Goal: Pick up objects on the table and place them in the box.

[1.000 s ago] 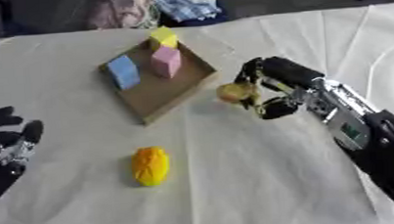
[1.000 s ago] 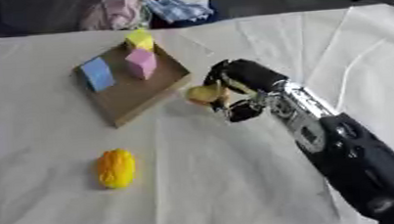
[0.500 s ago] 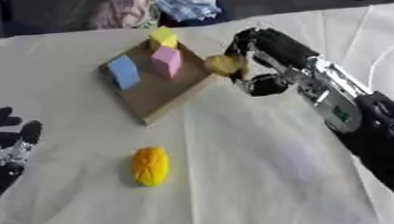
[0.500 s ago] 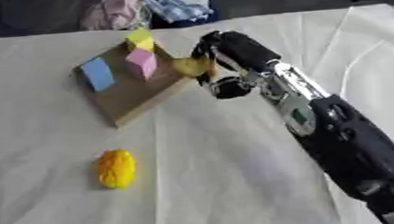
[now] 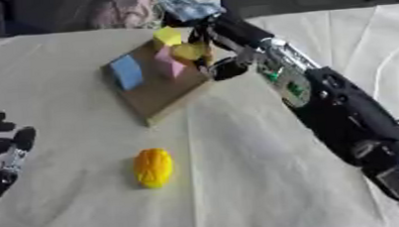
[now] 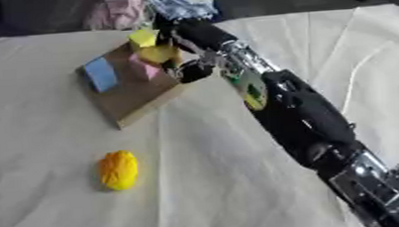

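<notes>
The right hand [image 5: 206, 49] is carrying the small yellow object [image 5: 187, 51] from beside the box [image 5: 163, 94] to over it.

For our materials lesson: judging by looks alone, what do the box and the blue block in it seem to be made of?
The box looks like cardboard: flat matt brown, with a thin, straight, paler edge. The blue block looks like foam or painted wood: an even matt colour with no shine and squared faces. The look leaves it open which of the two.
</notes>
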Tool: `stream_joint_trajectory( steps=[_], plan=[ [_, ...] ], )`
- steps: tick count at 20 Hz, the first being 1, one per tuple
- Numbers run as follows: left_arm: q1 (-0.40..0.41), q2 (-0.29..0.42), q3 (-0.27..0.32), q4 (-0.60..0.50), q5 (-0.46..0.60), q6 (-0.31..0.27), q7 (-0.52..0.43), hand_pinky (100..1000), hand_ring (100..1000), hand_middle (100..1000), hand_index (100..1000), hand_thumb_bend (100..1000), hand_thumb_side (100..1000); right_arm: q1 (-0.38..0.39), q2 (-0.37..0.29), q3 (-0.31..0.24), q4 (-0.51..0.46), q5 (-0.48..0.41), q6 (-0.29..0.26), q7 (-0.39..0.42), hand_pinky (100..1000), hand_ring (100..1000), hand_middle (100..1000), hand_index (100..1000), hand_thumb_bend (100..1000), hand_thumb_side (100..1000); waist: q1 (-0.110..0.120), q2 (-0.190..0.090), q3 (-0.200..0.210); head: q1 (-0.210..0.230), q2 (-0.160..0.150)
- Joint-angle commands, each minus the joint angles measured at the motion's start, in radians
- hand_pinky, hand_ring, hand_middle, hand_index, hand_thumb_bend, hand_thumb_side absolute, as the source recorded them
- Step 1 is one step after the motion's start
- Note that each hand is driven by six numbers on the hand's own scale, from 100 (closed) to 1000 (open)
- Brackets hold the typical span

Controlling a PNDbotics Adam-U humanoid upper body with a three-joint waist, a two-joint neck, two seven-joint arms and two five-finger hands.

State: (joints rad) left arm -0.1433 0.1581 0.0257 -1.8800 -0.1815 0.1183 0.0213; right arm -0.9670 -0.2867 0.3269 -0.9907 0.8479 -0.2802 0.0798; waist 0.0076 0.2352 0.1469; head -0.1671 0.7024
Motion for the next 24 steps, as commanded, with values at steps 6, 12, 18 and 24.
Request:
stream_joint_trajectory(
  steps=[6, 12, 18, 24],
  plan=[
    [-0.011, 0.005, -0.008, -0.012, 0.004, -0.002, -0.01, 695, 562, 638, 785, 584, 494, -0.056, 0.074, -0.1, 0.182, 0.159, 0.031, -0.113, 686, 686, 570, 713, 100, 100, -0.003, -0.015, 0.011, -0.017, -0.007],
    [-0.009, 0.004, -0.009, -0.011, 0.005, -0.001, -0.009, 695, 562, 637, 785, 580, 495, -0.064, 0.078, -0.116, 0.217, 0.256, 0.068, -0.159, 747, 782, 774, 882, 239, 317, -0.003, -0.016, 0.013, -0.019, -0.007],
    [-0.008, 0.004, -0.008, -0.011, 0.005, -0.001, -0.009, 695, 561, 637, 785, 579, 496, -0.068, 0.069, -0.121, 0.21, 0.351, 0.087, -0.125, 812, 850, 885, 966, 421, 406, -0.001, -0.018, 0.01, -0.018, -0.007],
    [-0.006, 0.005, -0.006, -0.01, 0.004, 0.0, -0.007, 695, 561, 637, 785, 578, 496, -0.072, 0.036, -0.129, 0.121, 0.315, 0.092, -0.118, 818, 863, 901, 971, 411, 405, -0.001, -0.02, 0.002, -0.015, -0.007]
  ],
)
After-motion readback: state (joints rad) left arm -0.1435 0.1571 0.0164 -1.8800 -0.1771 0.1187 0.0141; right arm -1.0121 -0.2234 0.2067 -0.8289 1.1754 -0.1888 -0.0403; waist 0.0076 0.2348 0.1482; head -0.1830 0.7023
